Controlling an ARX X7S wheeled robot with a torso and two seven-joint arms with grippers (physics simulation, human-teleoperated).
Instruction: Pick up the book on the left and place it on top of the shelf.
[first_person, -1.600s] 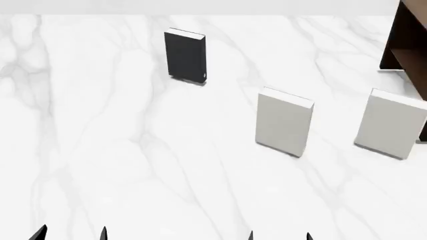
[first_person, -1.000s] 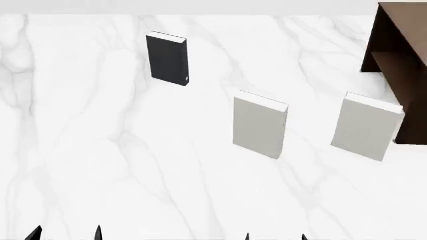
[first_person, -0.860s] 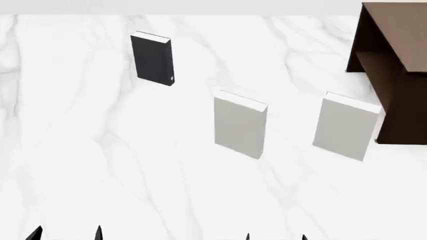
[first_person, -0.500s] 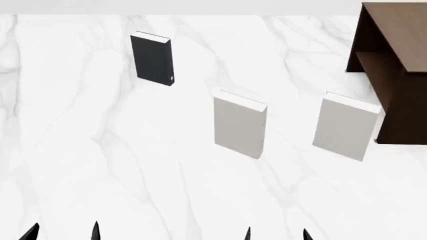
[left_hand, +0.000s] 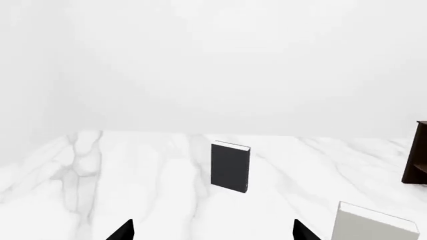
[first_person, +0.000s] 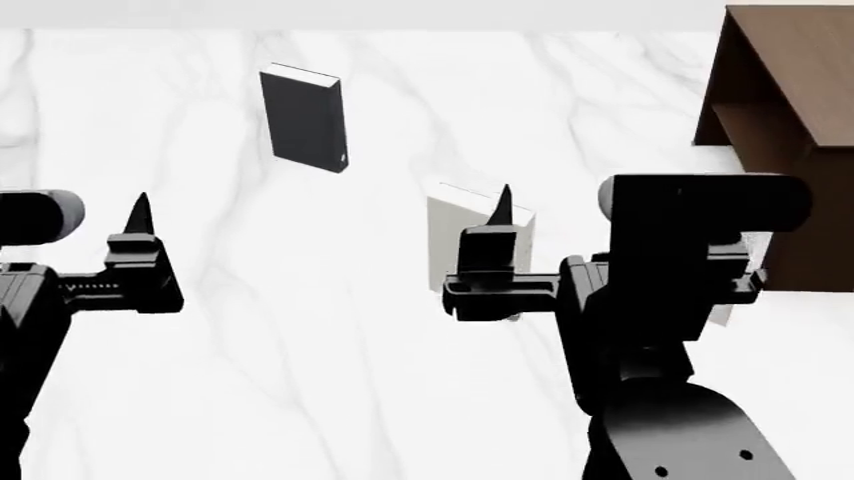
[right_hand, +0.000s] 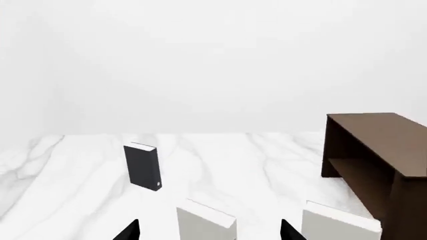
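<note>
the white marble table (first_person: 334, 380) fills the head view. the shelf (first_person: 787, 120), dark brown, stands at its 2 o'clock corner. the right gripper (first_person: 501, 255) hangs raised over the middle, in front of two upright grey books (right_hand: 205, 222), its fingertips spread apart and holding nothing. the left gripper (first_person: 134, 260) hangs at 9 o'clock, likewise spread and bare in the left wrist view. the book (first_person: 306, 119), black, stands upright at 11 o'clock, well apart from the shelf and from both grippers.
</note>
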